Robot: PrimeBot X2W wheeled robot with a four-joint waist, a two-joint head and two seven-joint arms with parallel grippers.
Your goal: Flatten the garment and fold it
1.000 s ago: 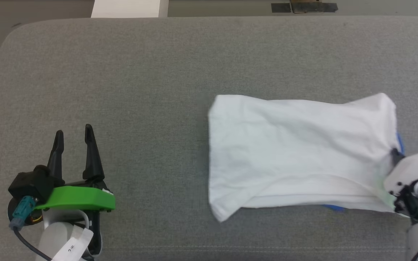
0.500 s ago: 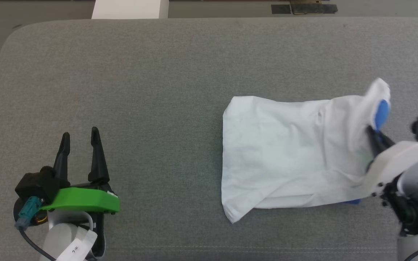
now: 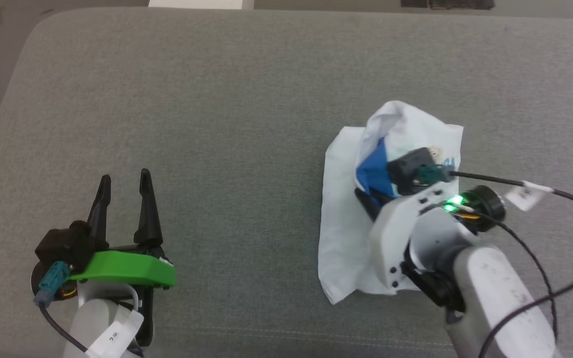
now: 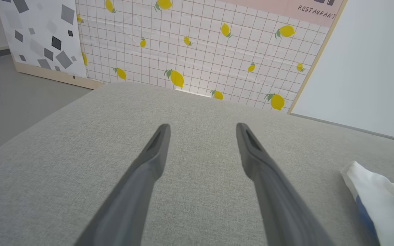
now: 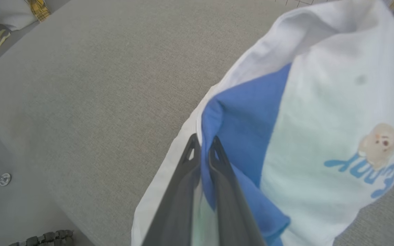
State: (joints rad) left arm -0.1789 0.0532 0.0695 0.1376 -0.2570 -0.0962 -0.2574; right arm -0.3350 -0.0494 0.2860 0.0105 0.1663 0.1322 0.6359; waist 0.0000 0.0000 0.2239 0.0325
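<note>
The garment point(image 3: 340, 233), white with a blue sleeve and a little bear print over blue lettering, is doubled over itself. The right gripper point(image 5: 204, 145) pinches its blue edge, and the white layer lies flat beneath the fingers.

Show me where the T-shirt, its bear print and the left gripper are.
T-shirt point(image 3: 341, 233), head view, white body fabric.
bear print point(image 5: 379, 141), right wrist view, middle of the bear.
left gripper point(image 3: 125, 174), head view, midway between its open fingertips.

A grey fabric bench point(image 3: 217, 74) carries the white-and-blue garment point(image 3: 338, 223), bunched toward its right side.
</note>
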